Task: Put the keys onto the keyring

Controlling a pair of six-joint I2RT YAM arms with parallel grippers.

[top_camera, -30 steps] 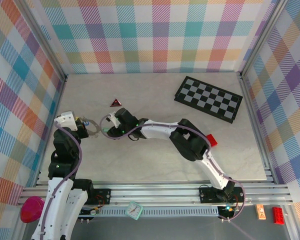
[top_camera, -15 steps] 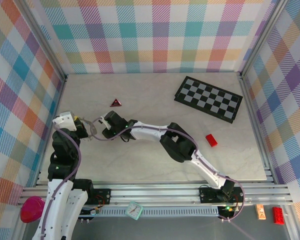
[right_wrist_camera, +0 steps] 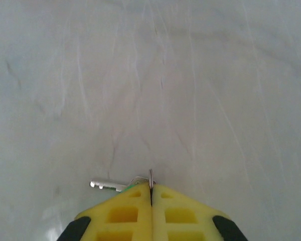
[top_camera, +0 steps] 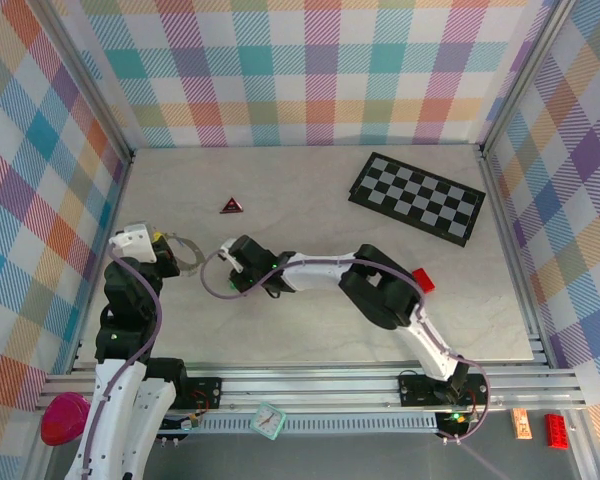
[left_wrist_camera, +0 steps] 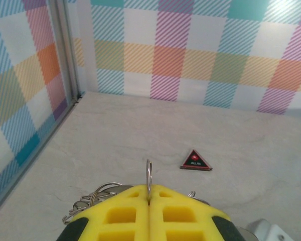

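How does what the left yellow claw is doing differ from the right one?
The left gripper pinches the keyring, which stands upright above its fingers. The right gripper pinches what looks like a single key, its blade sticking out sideways. The left one faces the wall and a red-and-black triangle, while the right one looks down at the table. Both have yellow fingers, shut tight.

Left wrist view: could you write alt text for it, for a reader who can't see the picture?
The left tool's yellow fingers are shut on a thin metal ring standing edge-on, with a bunch of small metal loops at its left. Ahead on the pale table lies a red-and-black triangle, with chequered walls behind.
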